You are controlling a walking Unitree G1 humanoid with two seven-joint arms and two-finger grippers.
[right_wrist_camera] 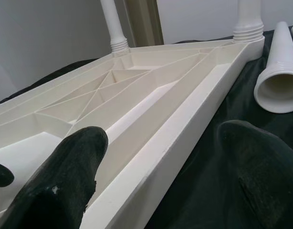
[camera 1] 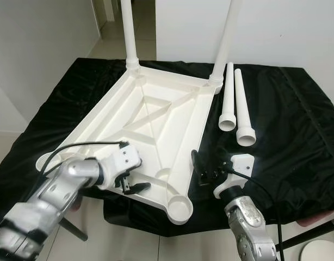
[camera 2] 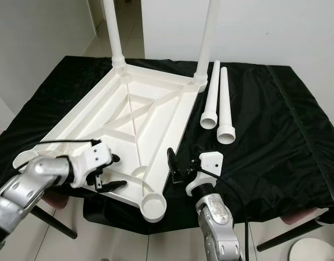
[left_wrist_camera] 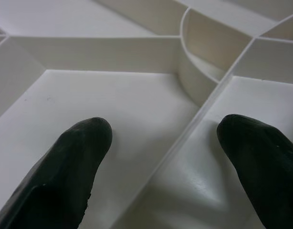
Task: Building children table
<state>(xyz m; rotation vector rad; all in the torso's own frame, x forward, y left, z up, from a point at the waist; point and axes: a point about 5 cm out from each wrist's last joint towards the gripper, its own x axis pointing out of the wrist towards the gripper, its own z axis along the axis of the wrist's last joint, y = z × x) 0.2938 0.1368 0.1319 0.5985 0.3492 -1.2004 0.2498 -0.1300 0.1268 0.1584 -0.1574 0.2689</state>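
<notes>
A white plastic tabletop lies upside down on the black cloth. Two legs stand screwed into its far corners. Two loose legs lie side by side just right of it. The near corner socket is empty. My left gripper is open over the near ribbed underside, with a rib running between its fingers. My right gripper is open at the tabletop's near right rim, one finger over the tabletop and the other over the cloth.
The black cloth covers the whole work surface and hangs over its near edge. A white wall stands behind and a doorway at the back left. A round white object sits on the floor at the lower right.
</notes>
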